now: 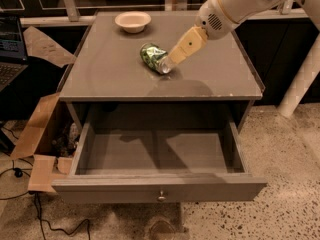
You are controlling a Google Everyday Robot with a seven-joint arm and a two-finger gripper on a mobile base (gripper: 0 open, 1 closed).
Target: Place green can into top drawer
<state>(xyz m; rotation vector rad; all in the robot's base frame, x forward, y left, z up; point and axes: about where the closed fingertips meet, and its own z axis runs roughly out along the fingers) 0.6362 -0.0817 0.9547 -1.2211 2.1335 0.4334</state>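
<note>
The green can point(151, 56) lies on its side near the middle of the grey cabinet top point(100, 74), its silver end pointing to the front right. My gripper point(172, 63) reaches down from the upper right and its beige tip is in the air above the can's silver end, not touching it. The can rests on the top, not lifted. The top drawer point(160, 188) is pulled wide open below the front edge, with a small round knob point(161, 197) on its front panel. Nothing lies inside it.
A beige bowl point(132, 21) stands at the back left of the cabinet top. Cardboard flaps point(37, 129) and cables lie on the floor at the left. A laptop point(10, 49) sits at the far left. A white post point(302, 79) stands at the right.
</note>
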